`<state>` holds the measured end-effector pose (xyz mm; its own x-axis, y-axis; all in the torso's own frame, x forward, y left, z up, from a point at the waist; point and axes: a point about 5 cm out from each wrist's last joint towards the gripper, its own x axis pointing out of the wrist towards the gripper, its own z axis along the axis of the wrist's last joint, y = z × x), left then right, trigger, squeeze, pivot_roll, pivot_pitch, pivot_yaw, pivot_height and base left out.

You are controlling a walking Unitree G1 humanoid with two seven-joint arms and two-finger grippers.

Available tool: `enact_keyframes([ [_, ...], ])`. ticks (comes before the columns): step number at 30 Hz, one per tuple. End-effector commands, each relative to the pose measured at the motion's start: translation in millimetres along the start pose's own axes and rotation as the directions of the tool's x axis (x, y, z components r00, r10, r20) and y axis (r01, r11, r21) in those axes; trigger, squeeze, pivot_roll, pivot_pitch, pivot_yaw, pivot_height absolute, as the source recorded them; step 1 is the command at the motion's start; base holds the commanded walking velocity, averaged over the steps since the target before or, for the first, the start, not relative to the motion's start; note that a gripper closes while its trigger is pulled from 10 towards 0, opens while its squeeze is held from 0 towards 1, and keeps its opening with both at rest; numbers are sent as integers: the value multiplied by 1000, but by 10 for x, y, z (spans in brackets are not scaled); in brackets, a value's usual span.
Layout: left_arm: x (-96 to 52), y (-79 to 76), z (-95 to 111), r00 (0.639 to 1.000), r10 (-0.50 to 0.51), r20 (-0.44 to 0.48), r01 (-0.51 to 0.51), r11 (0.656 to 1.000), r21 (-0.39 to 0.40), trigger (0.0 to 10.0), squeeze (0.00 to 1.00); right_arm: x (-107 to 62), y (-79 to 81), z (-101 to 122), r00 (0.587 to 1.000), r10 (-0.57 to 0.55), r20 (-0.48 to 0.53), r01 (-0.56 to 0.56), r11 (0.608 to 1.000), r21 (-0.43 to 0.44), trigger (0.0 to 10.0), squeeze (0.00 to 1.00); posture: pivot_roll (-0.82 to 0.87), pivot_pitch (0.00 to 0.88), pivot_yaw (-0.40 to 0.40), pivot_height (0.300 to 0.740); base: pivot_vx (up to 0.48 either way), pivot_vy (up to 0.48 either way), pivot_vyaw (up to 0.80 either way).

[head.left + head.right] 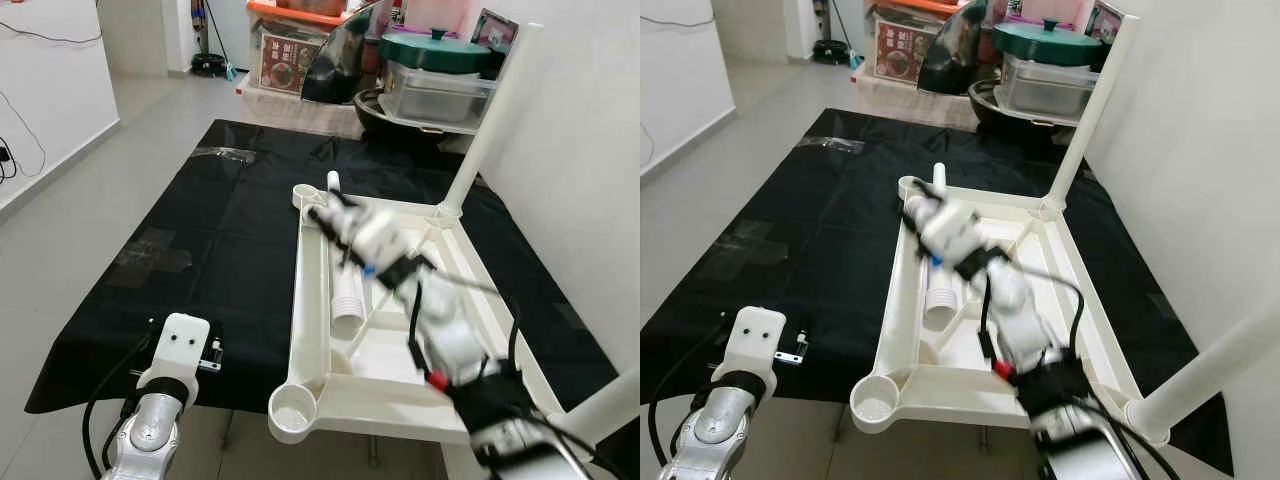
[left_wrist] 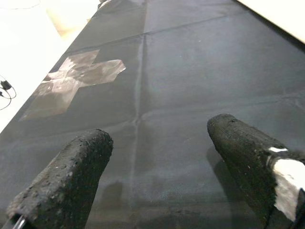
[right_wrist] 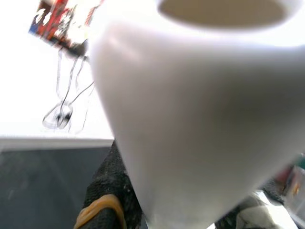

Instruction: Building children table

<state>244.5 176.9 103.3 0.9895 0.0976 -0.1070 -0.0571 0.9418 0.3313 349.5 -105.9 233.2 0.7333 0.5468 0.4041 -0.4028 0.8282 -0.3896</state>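
Black mat (image 1: 230, 230): leg (image 1: 346, 270) in R hand (image 1: 335, 215).

My white plastic tabletop (image 1: 312, 300) upside down on the black cloth, two legs (image 1: 490, 120) already standing at its right-hand corners, near-left socket (image 1: 293, 410) empty, a loose white leg (image 1: 347, 290) lying inside along the left rail, open end toward me

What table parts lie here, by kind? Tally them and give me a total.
Table top, upside down: 1
Legs standing in corner sockets: 2
Loose leg held by the right gripper: 1
Loose leg lying along the left rail: 1
Total: 5
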Motion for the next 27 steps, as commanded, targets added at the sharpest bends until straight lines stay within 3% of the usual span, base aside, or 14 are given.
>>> enact_keyframes([
  [1,3,-19,-32,1000,-1,-15,1,1000,11,10000,0,16,-102,2,999,-43,-13,44,995,90,0,0,81,0,-132,740,0,0,0],
  [2,3,-19,-32,1000,-1,-15,1,1000,11,10000,0,16,-102,2,999,-43,-13,44,995,90,0,0,81,0,-132,740,0,0,0],
  [4,5,-4,-24,1000,8,-9,-7,1000,11,10000,0,95,-263,83,995,-104,-9,104,976,194,0,0,83,0,-133,740,0,0,0],
  [5,5,-4,-24,1000,8,-9,-7,1000,11,10000,0,95,-263,83,995,-104,-9,104,976,194,0,0,83,0,-133,740,0,0,0],
  [7,5,4,-22,1000,12,-6,-12,1000,12,10000,0,135,-367,134,989,-148,-8,144,951,275,0,0,83,0,-133,740,0,0,0],
  [8,5,4,-22,1000,12,-6,-12,1000,12,10000,0,135,-367,134,989,-148,-8,144,951,275,0,0,83,0,-133,740,0,0,0],
  [11,7,18,-24,1000,15,-3,-15,1000,16,10000,0,184,-489,195,979,-203,-9,192,911,365,0,0,85,0,-132,740,0,0,0],
  [17,8,26,-26,1000,17,-2,-17,1000,18,10000,0,222,-553,246,973,-232,0,212,890,405,0,0,87,0,-128,740,0,0,0],
  [22,18,40,12,1000,1,23,-2,1000,20,10000,0,311,-792,368,948,-319,-5,275,809,519,0,0,92,0,-126,740,0,0,0],
  [27,23,61,45,999,-23,46,22,1000,16,10000,0,319,-874,392,940,-340,-11,291,786,545,0,0,93,0,-126,740,0,0,0],
])
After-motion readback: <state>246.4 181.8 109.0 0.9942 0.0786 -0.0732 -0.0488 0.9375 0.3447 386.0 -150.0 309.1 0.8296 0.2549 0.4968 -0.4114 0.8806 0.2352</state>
